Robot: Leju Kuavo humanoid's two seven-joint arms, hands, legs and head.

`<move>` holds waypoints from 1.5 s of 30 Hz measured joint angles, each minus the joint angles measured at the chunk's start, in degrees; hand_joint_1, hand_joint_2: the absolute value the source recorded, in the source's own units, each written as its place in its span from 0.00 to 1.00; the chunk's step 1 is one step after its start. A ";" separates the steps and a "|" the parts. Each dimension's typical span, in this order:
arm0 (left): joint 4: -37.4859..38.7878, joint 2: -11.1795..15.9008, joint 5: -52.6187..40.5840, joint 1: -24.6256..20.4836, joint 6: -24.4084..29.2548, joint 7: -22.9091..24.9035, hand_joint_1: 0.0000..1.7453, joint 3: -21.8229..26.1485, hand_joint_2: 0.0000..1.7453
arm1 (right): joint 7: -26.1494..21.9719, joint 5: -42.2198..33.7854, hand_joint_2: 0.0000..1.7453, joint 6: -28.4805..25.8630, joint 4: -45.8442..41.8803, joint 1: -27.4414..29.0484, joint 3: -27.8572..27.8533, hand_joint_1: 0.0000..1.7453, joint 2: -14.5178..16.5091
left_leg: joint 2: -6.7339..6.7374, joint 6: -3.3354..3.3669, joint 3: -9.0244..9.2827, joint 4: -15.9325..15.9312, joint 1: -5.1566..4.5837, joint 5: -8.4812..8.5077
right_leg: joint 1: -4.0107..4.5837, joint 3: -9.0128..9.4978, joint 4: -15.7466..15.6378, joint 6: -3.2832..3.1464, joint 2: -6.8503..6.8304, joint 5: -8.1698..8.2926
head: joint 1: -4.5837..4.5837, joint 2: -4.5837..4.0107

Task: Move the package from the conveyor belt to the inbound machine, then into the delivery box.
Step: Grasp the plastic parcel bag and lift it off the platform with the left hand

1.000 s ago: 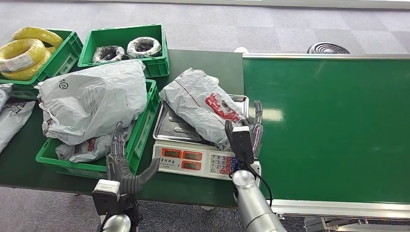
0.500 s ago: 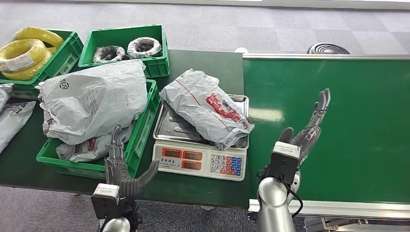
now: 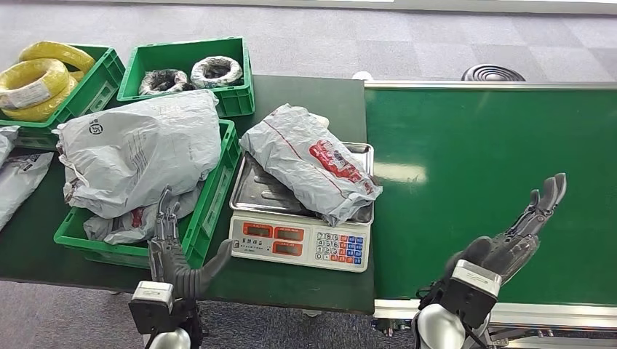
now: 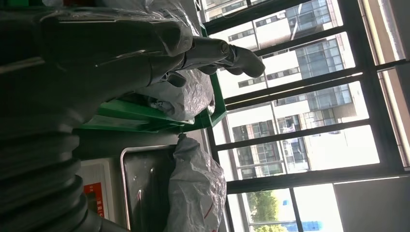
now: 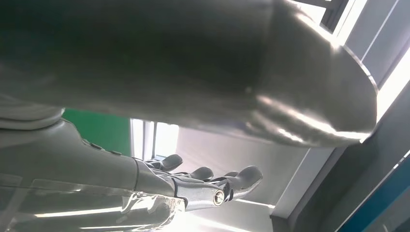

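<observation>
Package (image 3: 309, 161) is laid on the scale (image 3: 300, 243), hiding part of its tray. Both hands, left (image 3: 174, 251) and right (image 3: 513, 236), are held open, empty.

Scale (image 3: 298, 243) tray mostly covered by grey package (image 3: 309, 161). Display digits too small to read. Delivery box (image 3: 211, 196) floor buried under mailers. Yellow cable coils (image 3: 36, 76) cut by left edge. Right wrist view: thumb blurred, right hand (image 5: 193, 186) palm washed out by glare.
</observation>
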 joint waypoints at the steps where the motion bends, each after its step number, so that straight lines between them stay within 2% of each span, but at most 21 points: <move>1: -0.08 0.01 0.00 0.00 0.00 0.00 0.00 0.06 1.00 | 0.08 0.02 0.00 0.00 -0.19 0.08 0.08 0.00 0.00 | 0.00 0.00 0.01 0.00 0.00 0.00 | 0.00 0.01 0.00 0.00 0.00 0.00 | 0.00 0.00; 8: -0.25 0.01 -1.91 -1.29 -0.74 -0.51 0.00 -0.02 1.00 | -1.12 -0.91 0.00 0.09 -0.28 0.29 0.70 0.00 0.00 | -0.01 0.00 0.01 0.00 0.00 0.00 | -0.02 0.00 0.00 0.00 0.00 0.00 | 0.00 0.00; 15: 2.36 -0.28 -10.10 -7.33 -1.19 2.22 0.00 -3.76 1.00 | -1.28 -1.72 0.00 0.11 -0.30 0.58 3.62 0.00 0.02 | -0.02 0.01 0.02 0.01 0.00 0.02 | -0.02 0.00 0.00 0.00 0.00 0.01 | 0.00 0.00; 21: 15.35 -3.02 -20.16 -16.89 0.12 7.25 0.00 -9.41 1.00 | -1.43 -2.81 0.00 0.11 -2.61 0.61 8.80 0.00 0.02 | -0.02 0.02 0.04 0.03 -0.01 0.04 | -0.05 0.02 0.00 0.01 0.00 0.04 | 0.00 0.00; 26: 27.85 -5.91 -24.22 -22.75 2.08 8.43 0.00 -13.06 1.00 | -1.44 -3.51 0.00 0.11 -3.28 0.41 10.73 0.00 0.02 | -0.02 0.03 0.03 0.03 -0.02 0.04 | -0.06 0.02 0.00 0.02 0.02 0.05 | 0.00 0.00; 33: 39.98 -7.45 -27.45 -26.44 4.50 9.62 0.00 -15.52 1.00 | -1.44 -3.90 0.00 0.11 -3.40 0.15 11.28 0.00 0.02 | 0.00 0.02 0.03 0.03 -0.01 0.03 | -0.03 0.01 0.01 0.02 0.01 0.04 | -0.01 -0.01; 45: 53.38 -8.53 -30.64 -29.16 8.35 11.21 0.00 -17.02 1.00 | -1.44 -4.11 0.00 0.13 -3.19 0.02 11.85 0.00 0.02 | 0.00 0.02 0.01 0.03 -0.01 0.03 | -0.04 0.02 0.01 0.02 0.01 0.04 | 0.00 0.00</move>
